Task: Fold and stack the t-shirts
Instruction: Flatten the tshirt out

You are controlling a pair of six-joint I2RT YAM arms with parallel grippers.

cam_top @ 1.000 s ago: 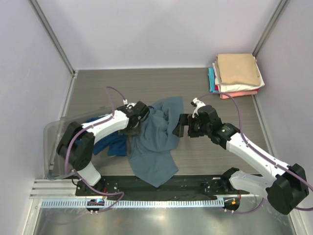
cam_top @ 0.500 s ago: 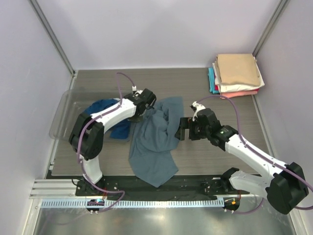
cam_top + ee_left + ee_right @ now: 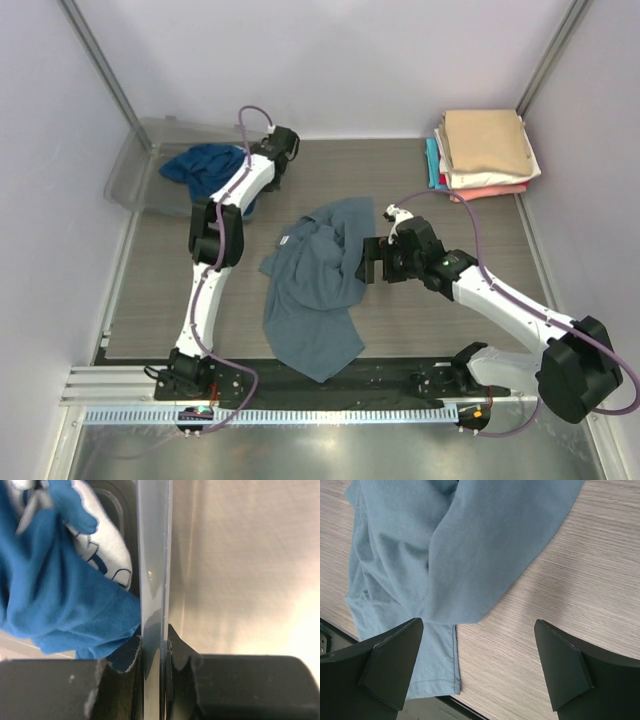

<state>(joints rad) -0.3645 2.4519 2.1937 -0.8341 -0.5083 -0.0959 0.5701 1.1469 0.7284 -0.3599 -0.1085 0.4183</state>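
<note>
We see a dusty slate-blue t-shirt (image 3: 315,285) of soft cloth lying crumpled and unfolded in the middle of the surface (image 3: 470,240), a grey-brown wood-grain top. Its near end reaches the dark strip at the near edge.

A deeper teal-blue t-shirt (image 3: 205,165) is bunched inside a clear plastic tub (image 3: 135,165) at the far left corner. The left wrist view shows a white patch with blue lines on this cloth (image 3: 45,580).

At the far right corner sits a stack of folded t-shirts (image 3: 487,140), tan on top, with white, coral and teal edges showing beneath.

The left end effector (image 3: 278,143) is clamped on the tub's thin clear wall (image 3: 152,555), with one finger (image 3: 125,655) pressed on each side.

The right end effector (image 3: 372,260) is spread wide over the right edge of the slate-blue cloth (image 3: 445,555). Nothing lies between its fingers (image 3: 395,660).

Pale lilac walls (image 3: 330,60) with metal corner posts close the space in on three sides.
</note>
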